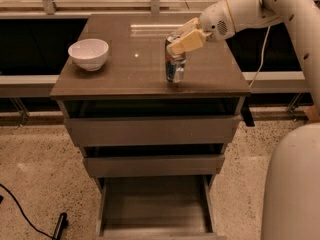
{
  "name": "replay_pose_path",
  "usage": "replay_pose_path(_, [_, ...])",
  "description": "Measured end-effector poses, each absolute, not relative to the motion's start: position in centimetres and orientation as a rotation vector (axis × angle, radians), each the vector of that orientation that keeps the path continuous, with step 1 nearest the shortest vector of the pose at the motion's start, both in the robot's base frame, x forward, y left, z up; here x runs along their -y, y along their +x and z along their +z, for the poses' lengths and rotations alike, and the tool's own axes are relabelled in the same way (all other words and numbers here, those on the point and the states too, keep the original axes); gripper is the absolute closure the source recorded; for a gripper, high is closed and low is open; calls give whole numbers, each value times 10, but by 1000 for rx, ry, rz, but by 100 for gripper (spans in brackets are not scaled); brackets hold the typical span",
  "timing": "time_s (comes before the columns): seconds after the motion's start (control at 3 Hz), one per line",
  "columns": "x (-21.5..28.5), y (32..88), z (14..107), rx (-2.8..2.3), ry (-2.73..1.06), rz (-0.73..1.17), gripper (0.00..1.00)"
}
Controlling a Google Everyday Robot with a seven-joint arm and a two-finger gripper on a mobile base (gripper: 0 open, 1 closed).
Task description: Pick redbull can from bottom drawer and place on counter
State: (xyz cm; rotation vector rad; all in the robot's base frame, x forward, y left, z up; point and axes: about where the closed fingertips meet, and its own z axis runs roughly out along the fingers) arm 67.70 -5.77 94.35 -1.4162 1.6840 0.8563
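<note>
Gripper [181,36] is releasing the redbull can [175,68], standing near the counter [130,69] front edge. Open surface is stretching to its left.

Cream-coloured gripper [184,38] sits over the top of the slim blue-and-silver redbull can [175,70], toward the right edge of the glossy grey-brown counter [120,69]. Can's lid and tab are hidden from me, and I can't judge the grip. Open grey-brown bottom drawer [155,204]: front panel cut by the picture's bottom edge. Two upper drawers [150,131]: interiors too dark to read. White robot body [295,184] cut at right. Black floor cable [22,209] runs off left.
</note>
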Motion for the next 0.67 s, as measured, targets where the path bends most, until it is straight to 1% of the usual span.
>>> replay_pose_path(0.33, [60,677,933,-1641,-1340,901,57])
replay_pose_path(0.67, [57,678,932,-1640,-1340,904,36])
